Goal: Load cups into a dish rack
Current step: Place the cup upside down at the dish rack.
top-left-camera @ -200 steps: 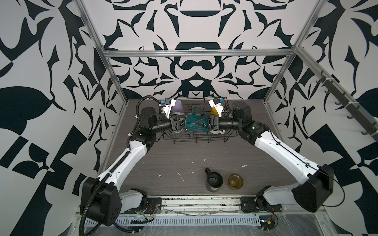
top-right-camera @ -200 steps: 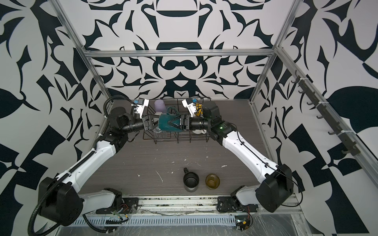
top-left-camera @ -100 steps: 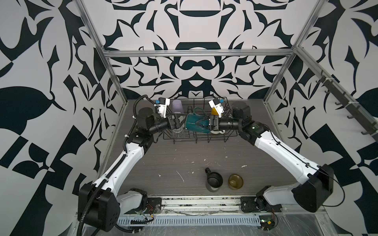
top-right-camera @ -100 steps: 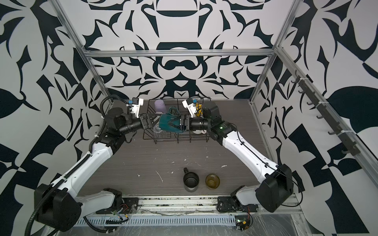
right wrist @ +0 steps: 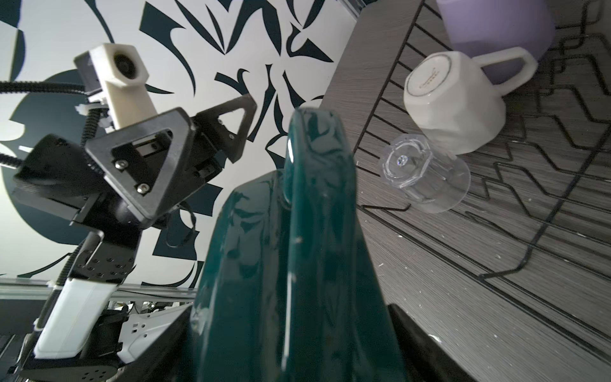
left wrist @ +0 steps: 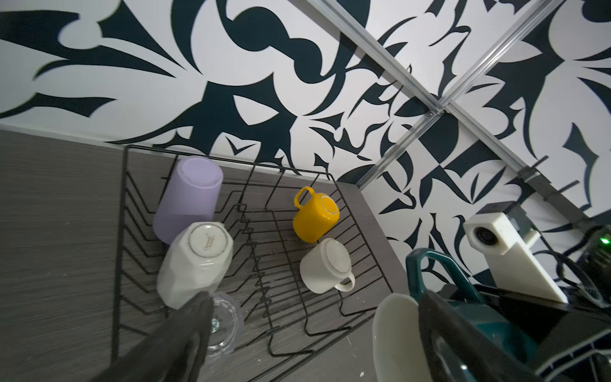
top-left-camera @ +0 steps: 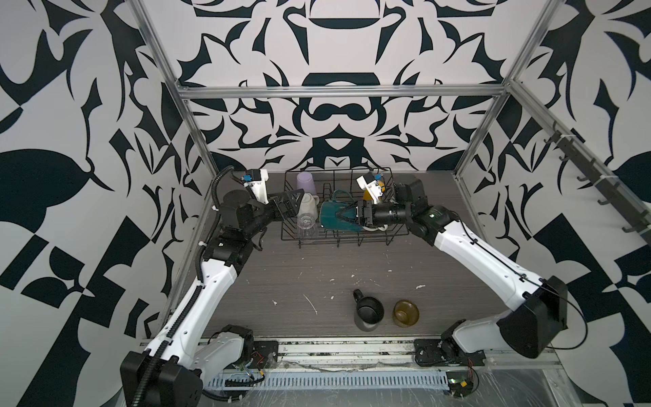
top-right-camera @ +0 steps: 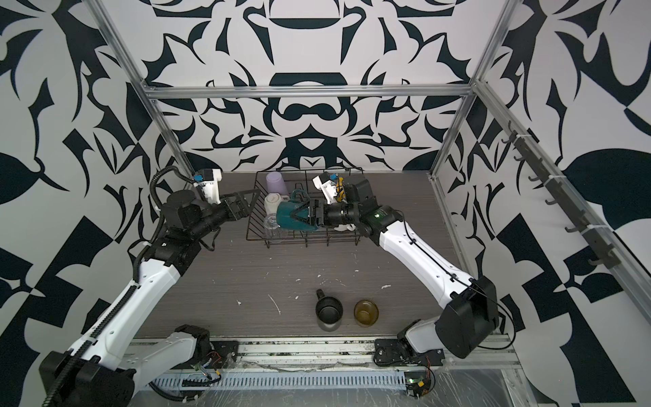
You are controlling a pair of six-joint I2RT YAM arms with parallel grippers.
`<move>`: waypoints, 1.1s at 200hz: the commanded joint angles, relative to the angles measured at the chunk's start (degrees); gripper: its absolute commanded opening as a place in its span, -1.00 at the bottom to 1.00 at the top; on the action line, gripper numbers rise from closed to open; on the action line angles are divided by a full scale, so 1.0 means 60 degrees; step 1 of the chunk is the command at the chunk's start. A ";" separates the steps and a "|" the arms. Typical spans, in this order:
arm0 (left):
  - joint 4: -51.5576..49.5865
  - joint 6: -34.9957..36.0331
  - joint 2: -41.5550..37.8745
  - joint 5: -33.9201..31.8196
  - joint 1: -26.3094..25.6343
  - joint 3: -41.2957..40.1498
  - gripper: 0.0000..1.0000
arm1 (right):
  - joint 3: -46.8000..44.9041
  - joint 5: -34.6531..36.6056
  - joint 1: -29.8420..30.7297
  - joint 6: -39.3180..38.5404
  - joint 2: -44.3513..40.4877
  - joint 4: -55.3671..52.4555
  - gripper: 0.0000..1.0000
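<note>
While the teal mug (top-left-camera: 331, 218) is gripped on its side by the right pincer (top-left-camera: 347, 215) over the middle of the rack (top-left-camera: 347, 236), five cups are already counted inside. The lilac tumbler (left wrist: 188, 195), faceted mug (left wrist: 195, 264) and glass (left wrist: 224, 327) are set along the left end. The yellow mug (left wrist: 315, 215) and white mug (left wrist: 325, 266) are set toward the right end, all with bases up or tilted. Whether the teal mug touches the wires cannot be told.

The left pincer (top-right-camera: 250, 201) is spread wide, and nothing is grasped by it. It is hung just beside the rack's left end, near the glass.

Two cups are not yet loaded: the black mug (top-left-camera: 368, 312) and olive cup (top-left-camera: 405, 313), stood upright side by side on the table (top-left-camera: 281, 275), well apart from the rack. The task is judged past halfway, with one mug to be set down and two to be fetched.

Free room is seen between the two groups, but upright prongs are found there. The glass and left pincer are close to the teal mug's mouth, so a knock is judged possible.
</note>
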 commanded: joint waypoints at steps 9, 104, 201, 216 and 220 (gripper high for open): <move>-0.0676 0.0385 -0.0357 -0.0658 0.0250 0.0283 0.98 | 0.1135 0.0518 -0.0031 -0.0944 -0.0079 -0.0495 -1.00; -0.1356 0.0849 -0.0899 -0.0996 0.0633 0.0200 0.98 | 0.2500 0.1904 -0.0045 -0.2002 0.0939 -0.2406 -1.00; -0.1949 0.1337 -0.1383 -0.1451 0.0817 0.0141 0.98 | 0.3661 0.3476 -0.0044 -0.2521 0.2121 -0.3278 -1.00; -0.2050 0.1438 -0.1446 -0.1528 0.0839 0.0130 0.98 | 0.3859 0.3684 -0.0045 -0.2578 0.2331 -0.3389 -1.00; -0.2079 0.1463 -0.1463 -0.1563 0.0845 0.0143 0.99 | 0.3930 0.3757 -0.0049 -0.2614 0.2392 -0.3449 -1.00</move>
